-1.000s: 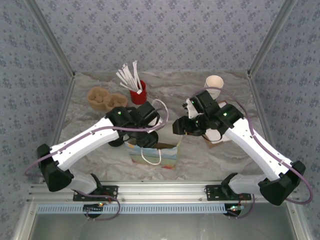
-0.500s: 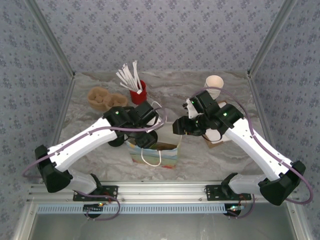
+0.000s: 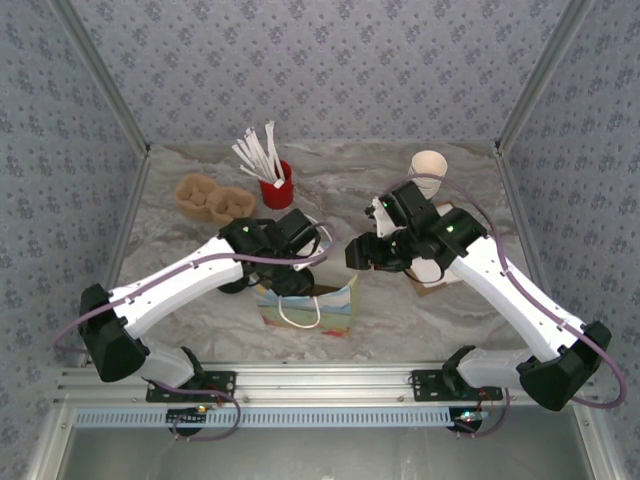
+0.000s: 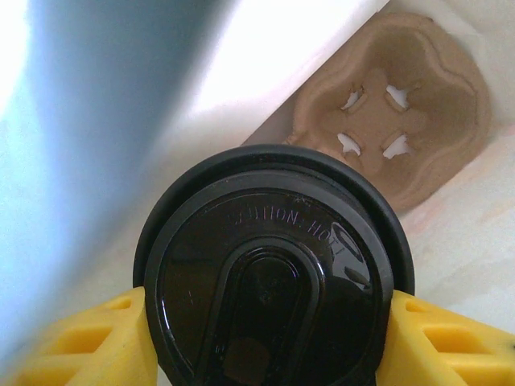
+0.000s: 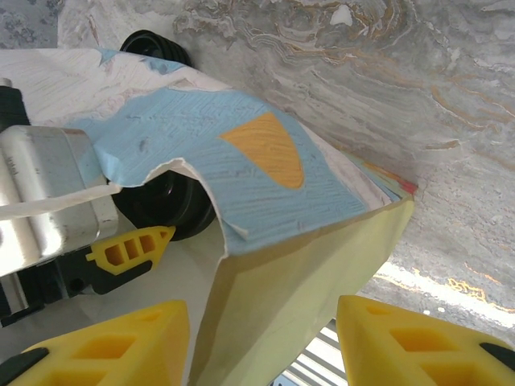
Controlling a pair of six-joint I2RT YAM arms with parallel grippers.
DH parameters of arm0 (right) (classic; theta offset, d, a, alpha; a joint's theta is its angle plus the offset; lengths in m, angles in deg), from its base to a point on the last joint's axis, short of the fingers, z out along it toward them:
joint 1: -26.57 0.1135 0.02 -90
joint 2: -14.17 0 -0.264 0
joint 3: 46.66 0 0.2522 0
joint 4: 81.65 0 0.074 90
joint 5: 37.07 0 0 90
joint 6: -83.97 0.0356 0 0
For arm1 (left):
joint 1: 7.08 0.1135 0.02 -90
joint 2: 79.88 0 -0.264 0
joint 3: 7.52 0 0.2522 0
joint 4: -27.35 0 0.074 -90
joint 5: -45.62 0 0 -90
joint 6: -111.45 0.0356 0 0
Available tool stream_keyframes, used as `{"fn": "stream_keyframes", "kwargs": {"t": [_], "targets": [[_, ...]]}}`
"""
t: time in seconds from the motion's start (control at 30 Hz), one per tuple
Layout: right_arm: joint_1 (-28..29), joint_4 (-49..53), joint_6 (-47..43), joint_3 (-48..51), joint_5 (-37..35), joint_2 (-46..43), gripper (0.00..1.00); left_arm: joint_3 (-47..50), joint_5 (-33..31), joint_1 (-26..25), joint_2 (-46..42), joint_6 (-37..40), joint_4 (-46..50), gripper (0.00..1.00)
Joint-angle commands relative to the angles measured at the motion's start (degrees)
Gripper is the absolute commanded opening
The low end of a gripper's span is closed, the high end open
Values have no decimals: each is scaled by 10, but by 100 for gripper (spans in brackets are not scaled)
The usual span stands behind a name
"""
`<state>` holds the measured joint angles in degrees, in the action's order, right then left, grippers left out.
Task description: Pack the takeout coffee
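1. Though veined like grey marble, the table (image 3: 410,150) lies flat and smooth beneath the gift bag (image 3: 308,305), an upright paper box with blue and yellow panels.
2. Astride the bag's top corner, the right gripper (image 5: 261,322) holds its ribbed yellow wedge fingers apart.
3. On the bag's floor sits a moulded brown pulp carrier (image 4: 402,104) with a cross-cut well.
4. Inside the bag's mouth, the left gripper (image 4: 265,346) is clamped on the takeout coffee (image 4: 273,265), whose round black lid is glossy.

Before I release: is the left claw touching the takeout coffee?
Touching. The left wrist view shows the left claw with its yellow fingers against both sides of the takeout coffee, no gap.
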<state>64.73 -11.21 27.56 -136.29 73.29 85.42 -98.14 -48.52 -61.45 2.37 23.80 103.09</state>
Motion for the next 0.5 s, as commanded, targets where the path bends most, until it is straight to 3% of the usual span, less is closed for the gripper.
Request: {"fn": "stream_keyframes", "kwargs": {"t": [0.0, 0.47], "targets": [[5, 0, -4, 7, -5, -9, 54, 20, 9, 4, 13, 3, -5, 60], [8, -7, -1, 19, -8, -17, 54, 77, 13, 6, 8, -15, -35, 60]]}}
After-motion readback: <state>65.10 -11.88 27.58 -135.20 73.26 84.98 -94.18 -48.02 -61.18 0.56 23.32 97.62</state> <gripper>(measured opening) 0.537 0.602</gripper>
